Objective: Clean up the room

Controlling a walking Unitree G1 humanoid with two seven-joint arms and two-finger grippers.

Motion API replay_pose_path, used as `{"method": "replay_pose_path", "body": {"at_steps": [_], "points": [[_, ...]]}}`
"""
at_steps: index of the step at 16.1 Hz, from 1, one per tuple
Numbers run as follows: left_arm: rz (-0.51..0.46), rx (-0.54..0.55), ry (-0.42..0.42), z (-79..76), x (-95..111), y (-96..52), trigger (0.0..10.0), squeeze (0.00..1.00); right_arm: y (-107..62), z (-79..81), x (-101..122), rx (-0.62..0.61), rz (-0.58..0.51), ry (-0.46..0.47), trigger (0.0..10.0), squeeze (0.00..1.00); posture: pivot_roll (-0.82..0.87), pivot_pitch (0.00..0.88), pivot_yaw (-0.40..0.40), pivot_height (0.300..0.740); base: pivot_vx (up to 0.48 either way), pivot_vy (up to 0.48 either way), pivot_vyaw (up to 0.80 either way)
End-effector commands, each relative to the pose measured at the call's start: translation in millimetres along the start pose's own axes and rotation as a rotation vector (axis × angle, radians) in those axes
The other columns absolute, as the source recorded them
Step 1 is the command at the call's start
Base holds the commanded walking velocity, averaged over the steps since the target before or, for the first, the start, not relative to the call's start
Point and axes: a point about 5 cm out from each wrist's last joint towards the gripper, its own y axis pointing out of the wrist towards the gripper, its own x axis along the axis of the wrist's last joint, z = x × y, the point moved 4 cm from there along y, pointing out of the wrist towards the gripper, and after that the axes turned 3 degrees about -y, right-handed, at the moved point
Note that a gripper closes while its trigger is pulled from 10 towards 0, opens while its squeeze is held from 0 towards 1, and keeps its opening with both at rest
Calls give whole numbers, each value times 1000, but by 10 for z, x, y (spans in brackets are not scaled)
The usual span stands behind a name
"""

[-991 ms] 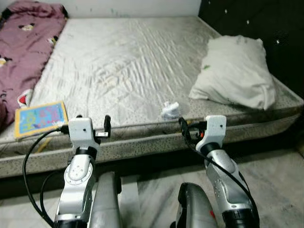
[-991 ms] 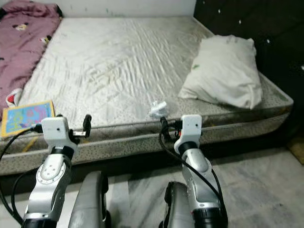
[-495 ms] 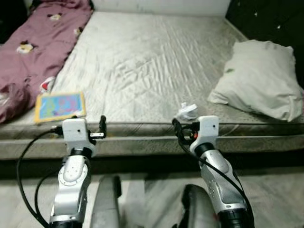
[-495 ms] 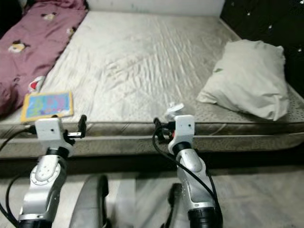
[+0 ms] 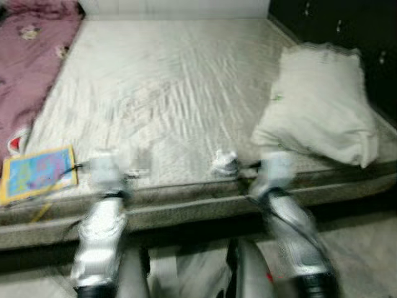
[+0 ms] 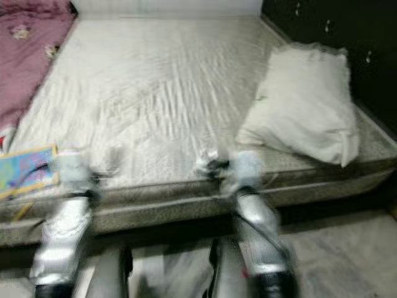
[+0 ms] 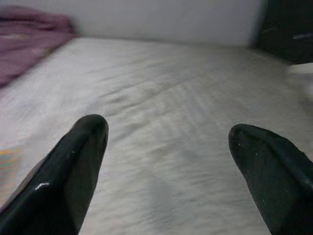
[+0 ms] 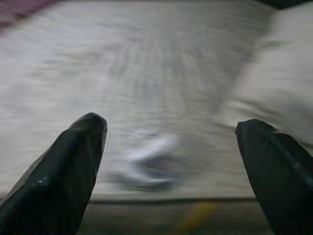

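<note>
The head views are blurred by motion. A small crumpled white wrapper (image 5: pixel 224 162) lies on the bare grey mattress (image 5: pixel 173 81) near its front edge. It is blurred in the right wrist view, wrapper (image 8: pixel 149 164), just ahead of my right gripper (image 8: pixel 171 125), which is open and holds nothing. In the head view my right gripper (image 5: pixel 246 172) hovers at the mattress edge, just right of the wrapper. My left gripper (image 7: pixel 168 129) is open and empty and points over the mattress. A colourful picture book (image 5: pixel 37 177) lies at the front left, beside my left gripper (image 5: pixel 138 172).
A white pillow (image 5: pixel 319 102) rests at the right of the bed against a dark headboard (image 5: pixel 347 31). A maroon blanket (image 5: pixel 28 68) covers the left side. Pale floor (image 5: pixel 366 254) runs before the bed.
The head camera has swung and the picture has gone blurred; the bed has shifted in view. Both arms keep the same raised pose at the mattress edge, fingers still apart.
</note>
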Motion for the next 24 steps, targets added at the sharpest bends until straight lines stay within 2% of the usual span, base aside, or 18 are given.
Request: {"method": "replay_pose_path", "body": {"at_steps": [1,9,11,14,18,20,22,24], "points": [[14,53,22,198,-19,-30,10000,0,46,175,70,48,-22,22,10000,0,47,19,-26,542,334,0,0],[31,63,17,207,-48,2,10000,0,78,171,72,53,-20,1,10000,0,49,13,-29,542,36,0,0],[28,65,17,193,-42,21,10000,0,91,230,85,89,-28,-19,10000,0,51,8,-34,542,0,0,700],[34,89,6,212,-57,18,10000,0,125,228,-16,105,26,-35,10000,0,50,5,-31,542,0,0,421],[64,94,28,270,-73,-48,10000,0,223,268,-105,123,84,-57,10000,0,80,27,-5,542,0,0,0],[70,108,46,321,-67,-85,10000,0,315,277,-168,118,118,-84,10000,0,110,36,-20,542,0,0,0],[68,144,52,385,-35,-161,10000,0,407,363,-135,145,109,-87,10000,0,146,57,-37,517,0,0,0],[82,165,55,422,-35,-252,10000,0,478,362,-141,145,108,-91,10000,0,179,77,-36,507,0,0,0]]}}
